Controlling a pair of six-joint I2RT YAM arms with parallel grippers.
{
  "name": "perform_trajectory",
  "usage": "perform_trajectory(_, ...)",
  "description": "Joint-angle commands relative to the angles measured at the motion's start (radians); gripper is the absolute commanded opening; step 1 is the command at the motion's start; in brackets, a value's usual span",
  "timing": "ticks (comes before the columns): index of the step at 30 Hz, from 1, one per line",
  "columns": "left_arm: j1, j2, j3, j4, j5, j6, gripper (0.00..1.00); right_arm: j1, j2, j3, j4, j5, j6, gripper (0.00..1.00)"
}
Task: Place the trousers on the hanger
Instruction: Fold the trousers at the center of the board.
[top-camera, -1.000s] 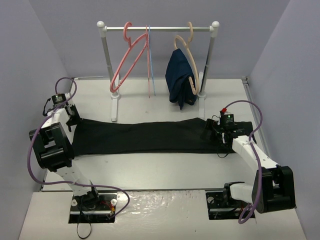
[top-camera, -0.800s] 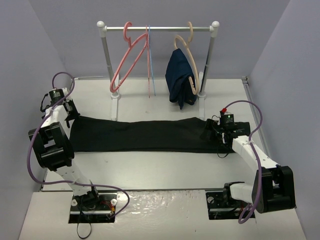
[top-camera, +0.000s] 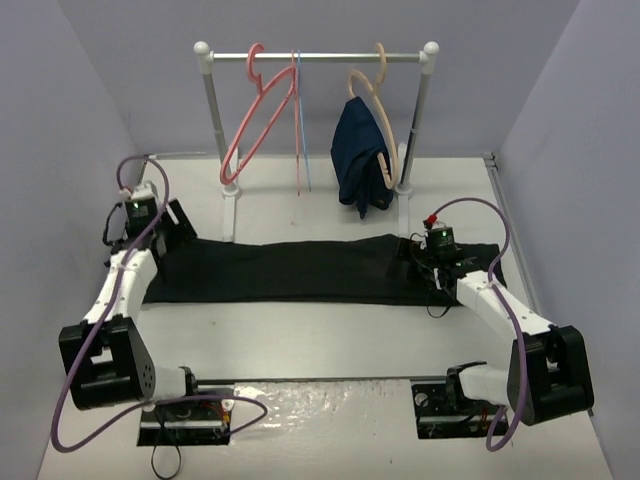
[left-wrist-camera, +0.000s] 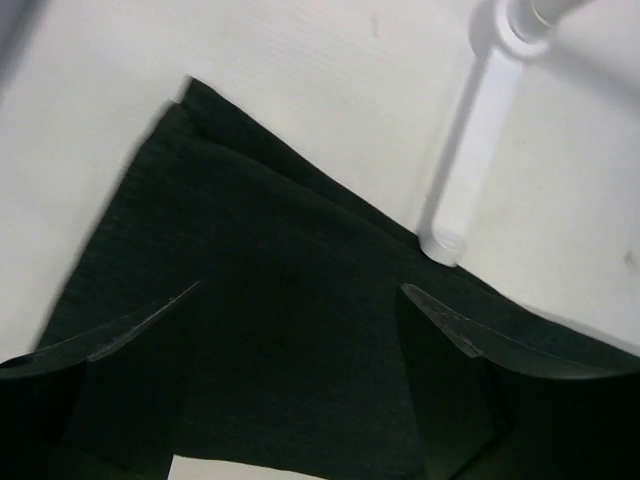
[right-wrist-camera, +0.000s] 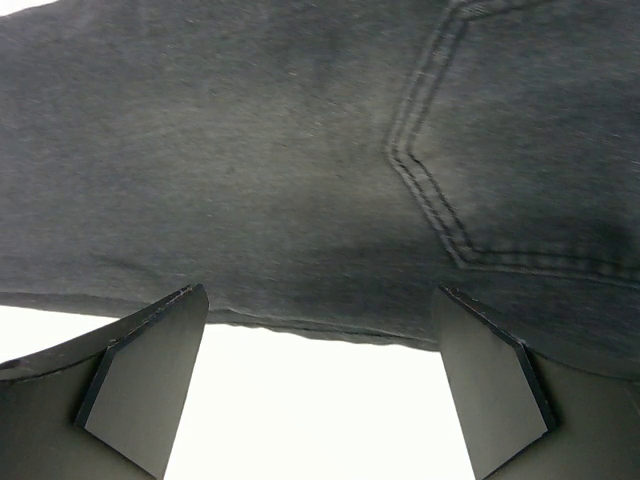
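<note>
The black trousers (top-camera: 290, 270) lie flat and stretched across the table in front of the rail. The salmon-pink hanger (top-camera: 250, 65) hangs empty near the rail's left end. My left gripper (top-camera: 172, 228) hovers over the left end of the trousers, the leg end. In the left wrist view it (left-wrist-camera: 300, 290) is open, with dark cloth (left-wrist-camera: 260, 260) and white table below. My right gripper (top-camera: 415, 258) is over the waist end. In the right wrist view it (right-wrist-camera: 320, 290) is open above the near hem, and pocket stitching shows on the cloth (right-wrist-camera: 250, 150).
The white clothes rail (top-camera: 315, 58) stands at the back; its left foot (left-wrist-camera: 480, 130) touches the trousers' far edge. A navy garment (top-camera: 360, 160) hangs on a tan hanger (top-camera: 386, 150) at the right. A thin light-blue hanger (top-camera: 300, 120) hangs in the middle. Walls close in on both sides.
My left gripper has opened and let go of the leg end, and the left arm has swung in from the table's left edge over the cloth. The right arm shifted slightly.
</note>
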Motion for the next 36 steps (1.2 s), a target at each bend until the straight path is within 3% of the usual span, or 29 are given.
perform_trajectory(1, -0.030, 0.030, -0.132, 0.087, 0.038, -0.155, 0.71, 0.011, 0.038, -0.015, 0.095, 0.014, 0.062, 0.92)
perform_trajectory(9, 0.023, 0.196, -0.128, 0.129, 0.000, -0.191, 0.69, -0.028, 0.089, -0.084, 0.067, 0.100, 0.133, 0.92)
perform_trajectory(14, 0.158, 0.217, -0.089, 0.071, 0.002, -0.182, 0.69, -0.044, 0.071, -0.067, 0.000, 0.140, 0.161, 0.92)
perform_trajectory(17, 0.215, 0.158, -0.029, 0.001, -0.010, -0.111, 0.70, -0.040, 0.043, -0.017, -0.046, 0.162, 0.124, 0.92)
perform_trajectory(22, 0.215, 0.109, 0.068, -0.035, -0.032, 0.113, 0.80, -0.018, -0.037, 0.056, -0.067, 0.123, 0.056, 0.93)
perform_trajectory(25, 0.217, 0.162, 0.118, -0.036, -0.001, 0.230, 0.82, 0.001, -0.072, 0.076, -0.067, 0.088, 0.021, 1.00)
perform_trajectory(36, 0.256, 0.395, 0.267, -0.110, 0.176, 0.424, 0.93, 0.008, -0.194, 0.061, -0.066, -0.019, -0.047, 1.00)
